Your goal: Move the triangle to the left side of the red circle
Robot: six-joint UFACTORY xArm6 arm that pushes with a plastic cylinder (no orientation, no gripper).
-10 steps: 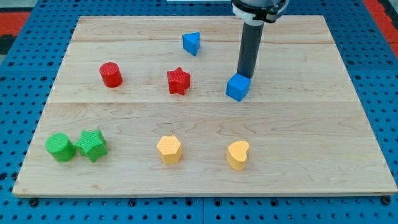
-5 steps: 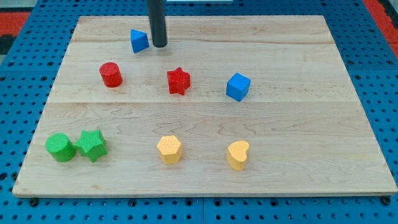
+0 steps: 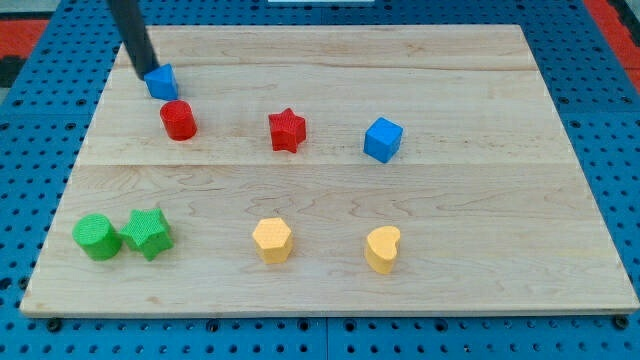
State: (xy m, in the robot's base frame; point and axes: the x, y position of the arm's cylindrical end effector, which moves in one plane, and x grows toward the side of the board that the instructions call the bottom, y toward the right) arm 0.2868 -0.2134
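Note:
The blue triangle [image 3: 162,81] lies near the board's top left, just above and slightly left of the red circle [image 3: 179,120], almost touching it. My tip [image 3: 145,71] is at the triangle's upper left side, touching it; the dark rod leans up toward the view's top left.
A red star [image 3: 287,130] and a blue cube [image 3: 383,140] lie in the middle row. A green circle [image 3: 96,238] and green star [image 3: 148,233] sit at the bottom left. A yellow hexagon [image 3: 272,240] and yellow heart [image 3: 382,249] sit at the bottom middle. The wooden board [image 3: 500,200] is edged by blue pegboard.
The rod swept from the blue cube across to the view's left, pushing the blue triangle left and down to just above the red circle. The tip is now on the triangle's left.

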